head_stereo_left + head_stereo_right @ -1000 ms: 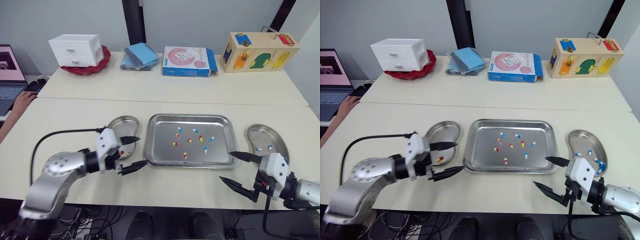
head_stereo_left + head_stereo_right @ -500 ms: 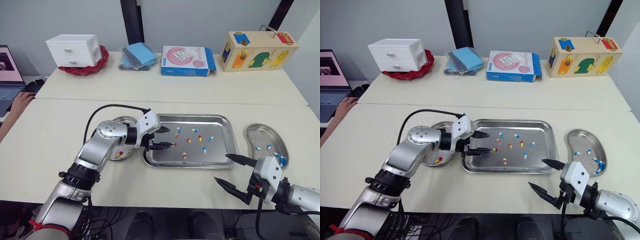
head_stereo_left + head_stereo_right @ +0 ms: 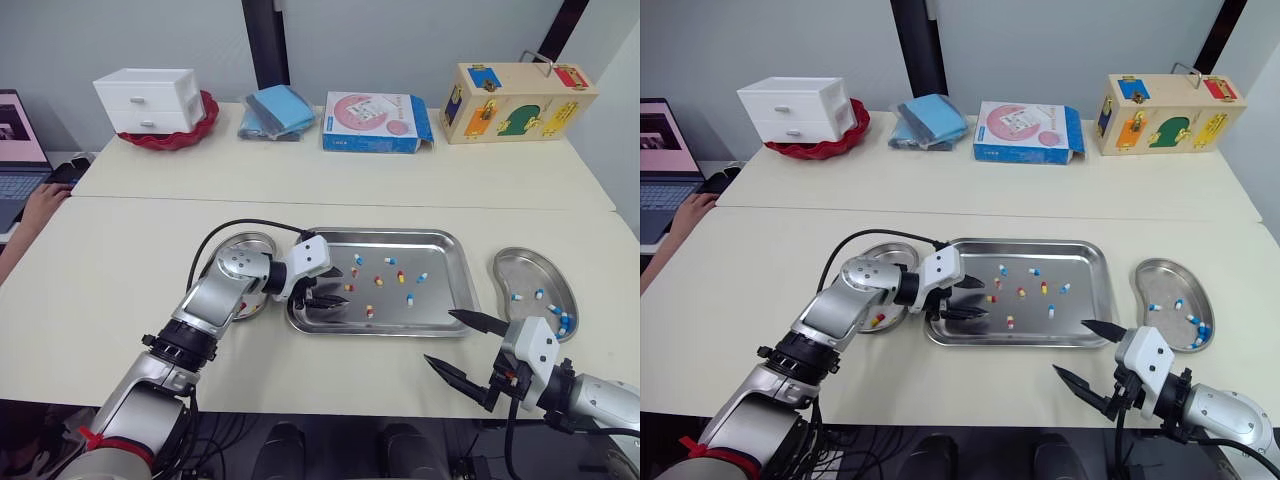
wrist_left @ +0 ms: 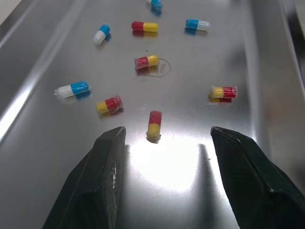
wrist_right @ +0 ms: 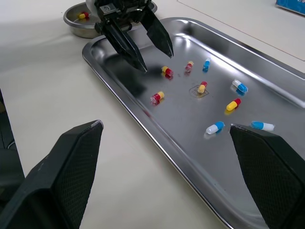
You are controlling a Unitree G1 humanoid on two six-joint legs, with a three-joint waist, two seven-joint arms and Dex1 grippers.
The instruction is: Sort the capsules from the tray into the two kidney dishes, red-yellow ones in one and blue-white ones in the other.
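since half a second earlier, the left gripper had sunk a little lower and further into the rectangular stainless steel tray at the middle of the frame. the right gripper had hardly shifted.

the left gripper's two black fingers stood moderately apart, empty, with their tips close to the tray floor. one nearest red-yellow capsule lay loose just ahead of the gap between them, touched by neither. other red-yellow capsules and blue-white capsules lay scattered over the middle of the tray, each apart from the rest.

the left steel kidney dish sat just left of the tray, partly behind the left arm, and held a further red-yellow capsule. the right steel kidney dish sat near the tray's right side and held a few dished blue-white capsules.

the right gripper hung at the lower right of the frame, off the tray's near right corner, above the pale beige table. its fingers were spread wide and held nothing.

a white two-drawer box stood at the upper left and a colourful wooden box at the upper right. a person's hand rested at the left edge.
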